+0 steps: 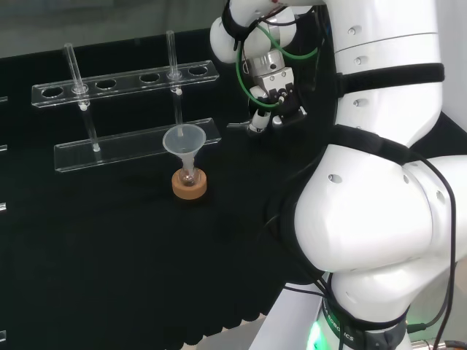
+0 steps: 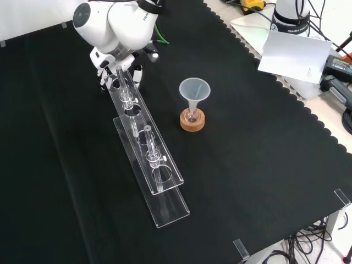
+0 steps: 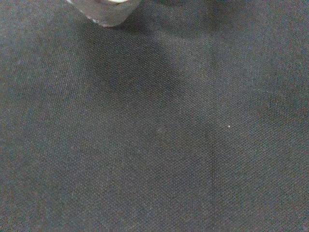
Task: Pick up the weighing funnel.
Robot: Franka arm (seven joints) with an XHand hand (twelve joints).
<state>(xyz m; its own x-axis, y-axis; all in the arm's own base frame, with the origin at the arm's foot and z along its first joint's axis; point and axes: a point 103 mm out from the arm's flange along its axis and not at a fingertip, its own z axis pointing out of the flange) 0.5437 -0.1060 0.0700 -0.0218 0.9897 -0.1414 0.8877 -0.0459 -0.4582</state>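
In the head view the hand (image 1: 273, 98) hangs low over the black cloth, just past the right end of the clear tube rack (image 1: 124, 82). A small pale sliver (image 1: 238, 126) pokes out at the hand's left, close to the cloth; I cannot tell whether it is the weighing funnel or whether the hand holds it. In the front view the hand (image 2: 118, 65) sits behind the rack's far end (image 2: 122, 82), partly hidden by the arm's white link (image 2: 118, 22). The wrist view looks down on bare cloth close by, with a blurred grey-white part (image 3: 107, 9) at the picture's edge.
The big funnel (image 1: 182, 140) (image 2: 194, 89) stands in a small flask on a cork ring (image 1: 190, 185) (image 2: 192, 122), in front of the rack in the head view. The two-tier rack (image 2: 154, 165) holds a few glass tubes. Paper and devices (image 2: 294, 52) lie beyond the cloth's scalloped edge.
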